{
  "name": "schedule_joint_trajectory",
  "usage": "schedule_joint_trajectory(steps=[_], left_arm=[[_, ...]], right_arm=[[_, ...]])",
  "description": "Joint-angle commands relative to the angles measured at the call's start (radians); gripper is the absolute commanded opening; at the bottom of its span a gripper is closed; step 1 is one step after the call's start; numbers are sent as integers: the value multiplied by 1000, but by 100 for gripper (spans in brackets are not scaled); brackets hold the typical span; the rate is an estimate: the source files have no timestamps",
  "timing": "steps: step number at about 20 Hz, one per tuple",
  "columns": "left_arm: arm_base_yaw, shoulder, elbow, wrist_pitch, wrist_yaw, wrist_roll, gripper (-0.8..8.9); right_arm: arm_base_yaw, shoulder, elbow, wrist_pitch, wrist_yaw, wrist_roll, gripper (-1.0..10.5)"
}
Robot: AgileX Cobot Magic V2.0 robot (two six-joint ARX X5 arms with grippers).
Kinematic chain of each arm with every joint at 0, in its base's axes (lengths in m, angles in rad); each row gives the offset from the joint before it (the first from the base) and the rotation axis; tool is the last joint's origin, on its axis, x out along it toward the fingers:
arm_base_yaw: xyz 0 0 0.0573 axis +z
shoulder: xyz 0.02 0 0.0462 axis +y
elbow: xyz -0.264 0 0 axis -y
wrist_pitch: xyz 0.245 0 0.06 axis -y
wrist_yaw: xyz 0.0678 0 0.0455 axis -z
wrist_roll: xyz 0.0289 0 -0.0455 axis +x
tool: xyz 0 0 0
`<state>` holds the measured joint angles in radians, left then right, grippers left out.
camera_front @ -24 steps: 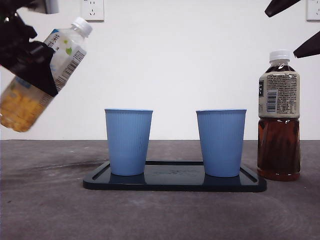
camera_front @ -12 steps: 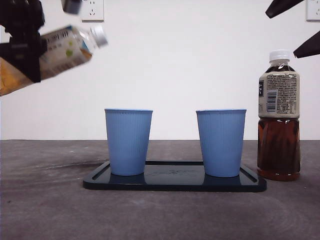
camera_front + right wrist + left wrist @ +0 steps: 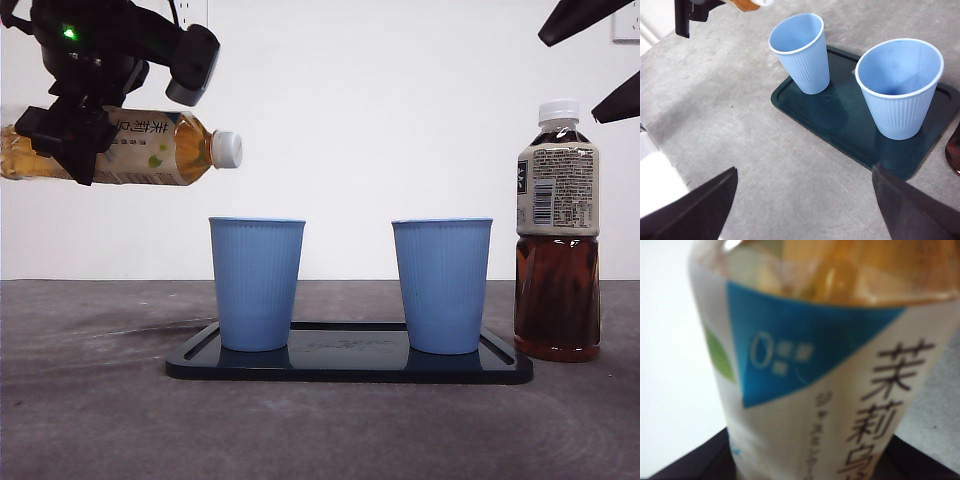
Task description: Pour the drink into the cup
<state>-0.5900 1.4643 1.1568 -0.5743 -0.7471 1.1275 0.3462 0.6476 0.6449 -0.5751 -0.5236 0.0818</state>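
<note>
Clear plastic tea bottle with glossy label; ribbed matt blue cups; glossy dark tray; rough matt grey counter.

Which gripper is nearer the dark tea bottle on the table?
Right. The right gripper hangs just above the dark tea bottle; the left gripper holds the jasmine tea bottle across the table.

Bystanders on the grey tabletop

A dark tea bottle with a white cap stands upright at the right end of the dark tray, just beside its edge and apart from it, its label facing the front view. On the white wall behind, a socket plate shows at the top left and the edge of another socket plate at the top right corner.
</note>
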Motion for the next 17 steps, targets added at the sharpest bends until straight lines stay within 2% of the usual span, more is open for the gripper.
schedule_joint_trajectory(steps=[1, 17], left_arm=[[-13, 24, 34, 28, -56, 52, 211], [-26, 40, 35, 29, -66, 58, 211]], right_arm=[[6, 3, 18, 4, -4, -15, 417], [32, 3, 18, -2, -3, -19, 417]])
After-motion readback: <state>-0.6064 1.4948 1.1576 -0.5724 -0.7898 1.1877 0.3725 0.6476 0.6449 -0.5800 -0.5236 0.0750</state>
